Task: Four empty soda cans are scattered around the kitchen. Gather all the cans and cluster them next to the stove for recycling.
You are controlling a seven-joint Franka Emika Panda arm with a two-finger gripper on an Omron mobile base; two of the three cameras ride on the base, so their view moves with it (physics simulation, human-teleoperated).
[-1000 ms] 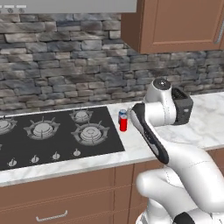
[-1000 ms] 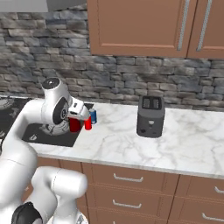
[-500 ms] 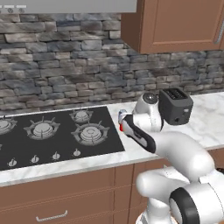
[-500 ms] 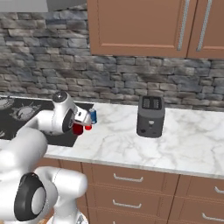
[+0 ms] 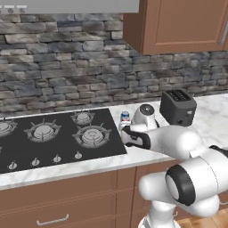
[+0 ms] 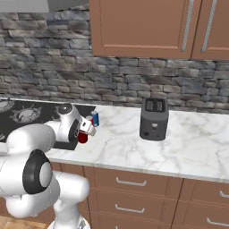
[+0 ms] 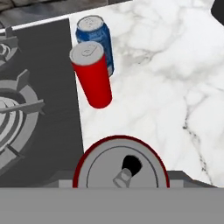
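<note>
Gripper (image 7: 120, 186) grasping a dark red soda can (image 7: 120, 168); at its 12 o'clock stand a red can (image 7: 92, 76) and blue can (image 7: 96, 37), beside the stove (image 7: 35, 100) on the marble counter (image 7: 166, 87).

Two soda cans (image 7: 92, 74) upright on the counter (image 7: 166, 87), touching, just beside the stove (image 7: 35, 109), toaster (image 6: 154, 118) well apart.
</note>
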